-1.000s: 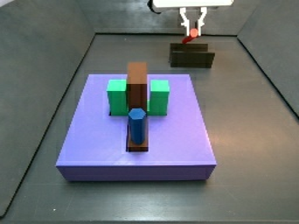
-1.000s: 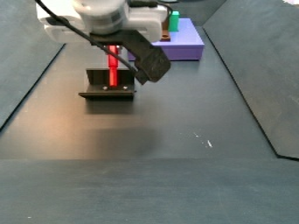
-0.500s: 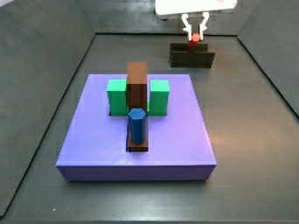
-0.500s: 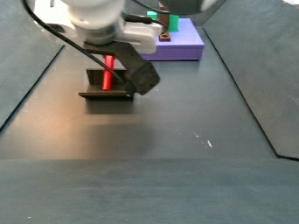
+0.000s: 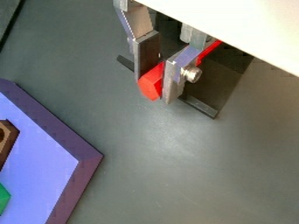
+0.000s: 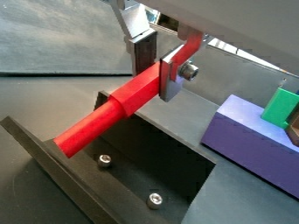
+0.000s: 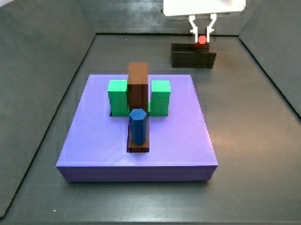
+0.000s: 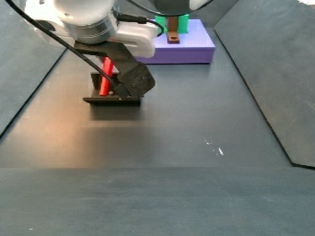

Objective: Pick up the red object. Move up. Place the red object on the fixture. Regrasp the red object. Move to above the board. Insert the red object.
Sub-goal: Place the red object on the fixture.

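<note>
Board: the board (image 7: 139, 132) lies nearest in a side view, a flat lavender-blue slab on the dark floor. On it stand two green blocks (image 7: 119, 97), one at each side of a long brown bar (image 7: 139, 83). A blue peg (image 7: 137, 126) stands on the near end of this bar.
Board in a wrist view: one corner of the board (image 6: 251, 144) shows beside the fixture, with a green block (image 6: 281, 103) on it.
Gripper: the gripper (image 7: 201, 33) hangs beyond the board, at the far end of the floor, just above the fixture (image 7: 193, 56).
Fingers: the two silver fingers (image 5: 176, 77) are closed on the red object (image 5: 156, 81); they pinch it near one end, one plate at each side.
Red object: in a wrist view the red object (image 6: 114, 108) runs long and tilted out of the fingers (image 6: 176, 72), and its free end reaches over the fixture (image 6: 117, 171). Whether this end touches the fixture I cannot tell.
Fixture: a dark channel-shaped bracket with a base plate; two screws show in the plate in a wrist view.
Opposite side view: the gripper (image 8: 110, 74) and the arm cover most of the red object (image 8: 107, 76); only a thin red strip shows above the fixture (image 8: 113, 95). The board (image 8: 187, 44) is far behind.
</note>
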Available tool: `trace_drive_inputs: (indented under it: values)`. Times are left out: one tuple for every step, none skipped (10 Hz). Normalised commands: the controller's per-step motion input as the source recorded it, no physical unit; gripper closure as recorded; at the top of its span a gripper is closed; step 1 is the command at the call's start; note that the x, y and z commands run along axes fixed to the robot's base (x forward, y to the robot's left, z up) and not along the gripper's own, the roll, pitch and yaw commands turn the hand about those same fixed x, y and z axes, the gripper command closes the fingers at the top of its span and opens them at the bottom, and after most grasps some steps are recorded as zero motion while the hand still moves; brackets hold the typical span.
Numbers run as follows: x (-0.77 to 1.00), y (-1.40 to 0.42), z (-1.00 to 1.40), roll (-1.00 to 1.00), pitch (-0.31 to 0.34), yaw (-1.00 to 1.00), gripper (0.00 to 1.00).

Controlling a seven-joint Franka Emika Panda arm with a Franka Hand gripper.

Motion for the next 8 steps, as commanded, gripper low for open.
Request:
trace_drive_inputs:
  values:
    - [0.03, 0.0, -0.03, 0.0, 0.149, -0.03, 1.0]
    - [0.0, -0.01, -0.04, 0.11, 0.191, 0.0, 1.0]
    - [-0.03, -0.02, 0.0, 0.17, 0.306, 0.0, 1.0]
    - [-0.01, -0.1, 0.0, 0.2, 0.363, 0.0, 1.0]
    - [0.0, -0.1, 0.0, 0.09, 0.403, 0.0, 1.0]
    - [0.0, -0.07, -0.03, 0.0, 0.314, 0.0, 1.0]
    - [0.0, -0.03, -0.01, -0.12, 0.249, 0.0, 1.0]
    - [0.0, 0.0, 0.0, -0.22, 0.2, -0.04, 1.0]
